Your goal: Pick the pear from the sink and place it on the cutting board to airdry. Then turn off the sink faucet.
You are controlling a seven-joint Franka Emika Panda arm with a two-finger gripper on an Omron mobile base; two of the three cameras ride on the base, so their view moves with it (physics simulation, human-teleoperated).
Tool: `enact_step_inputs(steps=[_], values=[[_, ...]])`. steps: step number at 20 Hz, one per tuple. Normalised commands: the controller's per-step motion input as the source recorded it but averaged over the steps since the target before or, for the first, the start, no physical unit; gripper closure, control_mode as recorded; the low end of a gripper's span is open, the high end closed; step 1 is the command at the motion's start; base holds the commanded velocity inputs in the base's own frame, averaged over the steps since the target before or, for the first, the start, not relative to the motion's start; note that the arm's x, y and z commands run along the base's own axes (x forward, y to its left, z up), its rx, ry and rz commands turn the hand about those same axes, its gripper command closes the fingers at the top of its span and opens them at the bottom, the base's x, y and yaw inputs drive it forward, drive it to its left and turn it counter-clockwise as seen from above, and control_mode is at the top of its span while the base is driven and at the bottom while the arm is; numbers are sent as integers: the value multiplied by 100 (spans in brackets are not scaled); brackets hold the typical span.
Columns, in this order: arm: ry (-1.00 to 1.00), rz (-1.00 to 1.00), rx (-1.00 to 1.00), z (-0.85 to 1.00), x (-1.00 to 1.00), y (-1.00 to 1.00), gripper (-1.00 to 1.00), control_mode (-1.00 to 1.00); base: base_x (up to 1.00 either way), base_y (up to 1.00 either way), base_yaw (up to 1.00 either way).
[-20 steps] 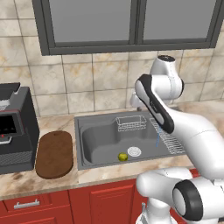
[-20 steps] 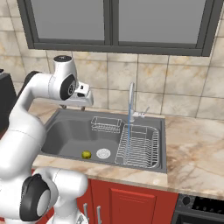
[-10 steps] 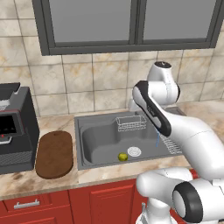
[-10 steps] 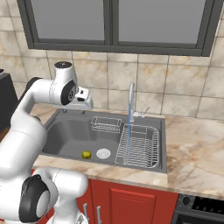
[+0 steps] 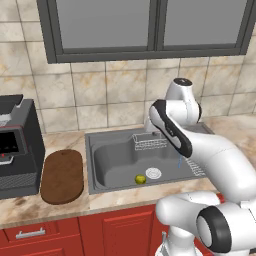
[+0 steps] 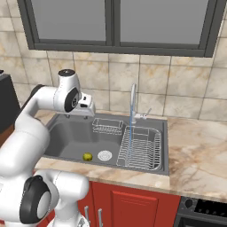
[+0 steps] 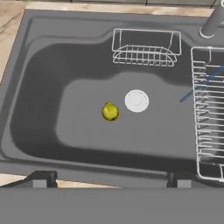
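one gripper point(image 7: 109, 178), fingers spread apart, has swung down over the sink point(image 7: 39, 61), lining up on the pear point(image 7: 110, 111) beside the drain point(image 7: 136, 100).

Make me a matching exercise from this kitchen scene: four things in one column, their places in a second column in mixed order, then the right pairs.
Things:
1. pear
2. cutting board
3. wire basket
4. wire drying rack

Places:
A. on the counter, between the sink and the black appliance
B. against the back wall of the sink
C. on the sink floor, right beside the drain
D. in the sink at the faucet end, under the blue water stream

Pairs: 1-C, 2-A, 3-B, 4-D
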Motion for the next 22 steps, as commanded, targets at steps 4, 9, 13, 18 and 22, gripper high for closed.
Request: enact_step_inputs(steps=[4, 9, 13, 18, 22], values=[[-3, 0, -1, -22, 18, 4, -100, -100, 0, 0, 0], [-2, 0, -1, -25, 17, 3, -100, -100, 0, 0, 0], [-2, 0, -1, -23, 15, 1, -100, -100, 0, 0, 0], [-1, 0, 0, -26, 19, 1, -100, -100, 0, 0, 0], [0, 0, 0, -23, 22, 5, -100, -100, 0, 0, 0]])
